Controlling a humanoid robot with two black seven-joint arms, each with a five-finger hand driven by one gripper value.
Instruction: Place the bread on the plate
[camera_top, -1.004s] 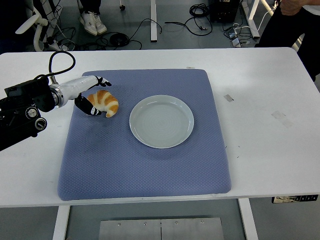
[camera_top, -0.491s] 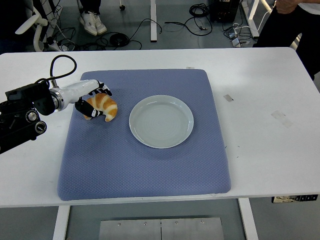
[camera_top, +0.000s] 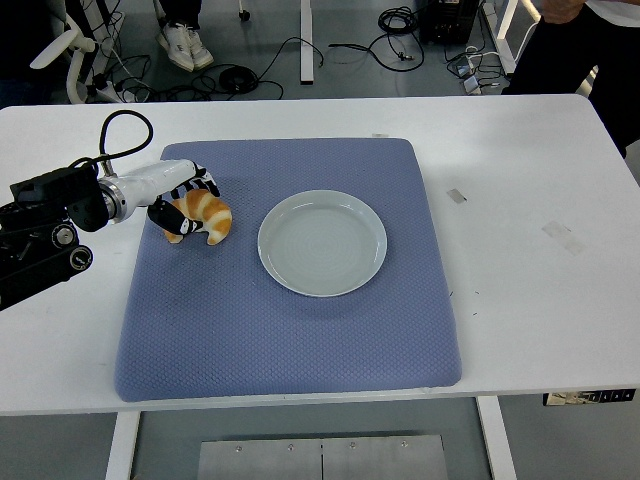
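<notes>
1. Bread (camera_top: 203, 217): a croissant, golden-brown with pale bands, curved; long axis runs roughly 10-to-4 o'clock, tips turned toward 6 o'clock.
2. It lies on the blue mat (camera_top: 290, 330), at 9 o'clock from the plate (camera_top: 322, 243), near but apart.
3. Left hand (camera_top: 183, 197) has its fingers closed around the bread's 10 o'clock end, holding it.
4. White table (camera_top: 520, 200) carries the mat.

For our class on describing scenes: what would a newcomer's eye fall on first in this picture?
Probably the golden croissant on the left part of the blue mat, gripped by the robot's left hand, which reaches in from the left edge. Next comes the pale empty plate at the mat's middle, just right of the croissant.
</notes>
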